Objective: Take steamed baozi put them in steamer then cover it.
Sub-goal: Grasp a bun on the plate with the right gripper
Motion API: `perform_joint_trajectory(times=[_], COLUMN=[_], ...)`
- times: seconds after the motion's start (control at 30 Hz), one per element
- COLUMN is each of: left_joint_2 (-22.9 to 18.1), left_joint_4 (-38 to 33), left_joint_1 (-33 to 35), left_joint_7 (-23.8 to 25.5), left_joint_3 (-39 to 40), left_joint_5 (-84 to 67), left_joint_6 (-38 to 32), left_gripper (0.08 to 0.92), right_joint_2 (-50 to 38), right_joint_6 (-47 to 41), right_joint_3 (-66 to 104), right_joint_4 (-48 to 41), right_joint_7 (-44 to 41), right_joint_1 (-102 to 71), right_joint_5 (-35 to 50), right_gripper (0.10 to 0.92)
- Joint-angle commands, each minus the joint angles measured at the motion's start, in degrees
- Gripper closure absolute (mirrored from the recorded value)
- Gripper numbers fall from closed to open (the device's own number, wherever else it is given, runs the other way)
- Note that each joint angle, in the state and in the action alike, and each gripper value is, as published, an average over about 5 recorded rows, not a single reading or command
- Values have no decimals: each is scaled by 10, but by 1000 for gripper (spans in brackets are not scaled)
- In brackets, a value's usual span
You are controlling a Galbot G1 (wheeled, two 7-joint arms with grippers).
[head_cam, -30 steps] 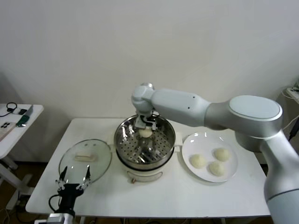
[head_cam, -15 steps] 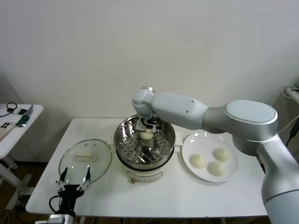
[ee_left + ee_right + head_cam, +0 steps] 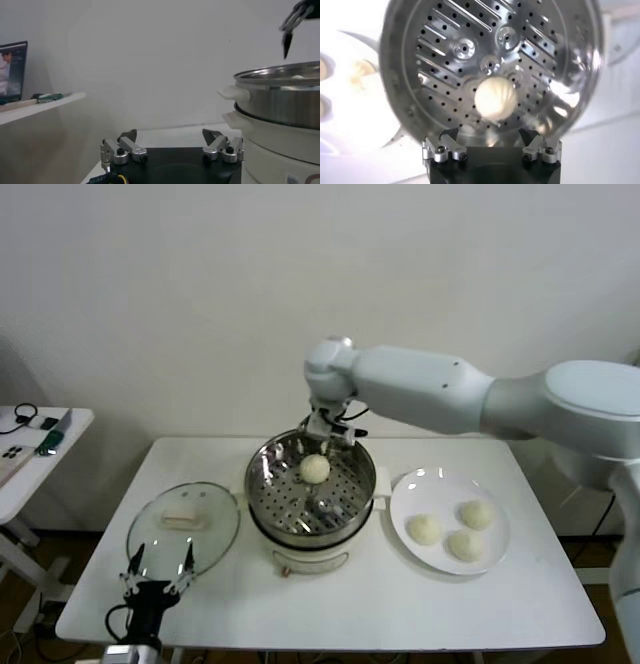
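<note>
The steamer (image 3: 310, 529) stands mid-table, a shiny pot with a perforated tray (image 3: 470, 75). One baozi (image 3: 315, 469) lies on the tray toward the back; it also shows in the right wrist view (image 3: 495, 98). My right gripper (image 3: 328, 434) hangs open and empty just above the pot's back rim, clear of that bun. Three more baozi (image 3: 424, 530) (image 3: 474, 515) (image 3: 464, 545) lie on the white plate (image 3: 420, 484) to the right. My left gripper (image 3: 158, 570) is open and empty, parked low at the table's front left.
The glass lid (image 3: 160, 544) with a white handle (image 3: 184, 522) lies flat on the table left of the steamer. A side table (image 3: 30, 446) with small items stands at the far left. The steamer's side (image 3: 280, 107) shows in the left wrist view.
My right gripper let go of the baozi and rose up and back out of the pot. The bun now rests free on the tray. The left arm has not moved.
</note>
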Motion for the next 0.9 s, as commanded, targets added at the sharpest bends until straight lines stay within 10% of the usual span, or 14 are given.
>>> perform_joint_trajectory(times=[0.03,0.43,0.9], left_joint_2=[-2,-3,-7], left_joint_4=[-3,-7,-9], left_joint_1=[3,4,17], left_joint_7=[0,0,-2], left_joint_3=[3,9,5], left_joint_5=[-3,-1,-1], left_joint_6=[1,1,-2], left_gripper=[177,177,177], right_joint_2=[-172,-329,-292], right_joint_6=[-219,-317,-302], right_joint_3=[-123,-108,-3], right_joint_4=[107,157,62], right_joint_7=[117,69,42], right_joint_1=[117,14,-189], right_joint_5=[299,289,219], right_gripper=[203,203,203])
